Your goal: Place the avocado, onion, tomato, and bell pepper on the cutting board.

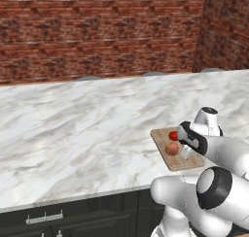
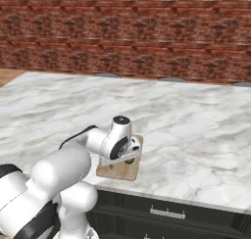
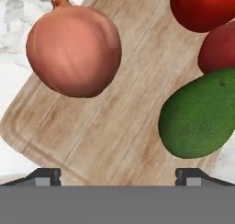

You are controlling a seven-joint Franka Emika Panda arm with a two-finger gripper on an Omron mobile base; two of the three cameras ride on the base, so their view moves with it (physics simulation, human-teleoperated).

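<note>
The robot's gripper (image 3: 117,175) stood spread wide and empty above the cutting board (image 3: 114,126), its two dark fingertips (image 3: 43,175) far apart at the near edge of the hand view and touching nothing. Between and beyond them lay bare wood grain. The onion (image 3: 73,51), peach-tan with a small stem nub, rested on the board at the left of that view, close to the board's rounded corner. The avocado (image 3: 199,115), dark green and smooth, lay at the right, well apart from the onion. Just beyond the avocado sat two red vegetables, a darker one (image 3: 219,46) touching or nearly touching the avocado, and a brighter one (image 3: 202,7) farther off; which was the tomato and which the bell pepper could not be told.

From the left base view, the onion and one red item showed on the board beside the arm's wrist, and the board lay near the front edge of the marble counter (image 1: 73,129). A brick wall (image 1: 97,32) rose behind.
</note>
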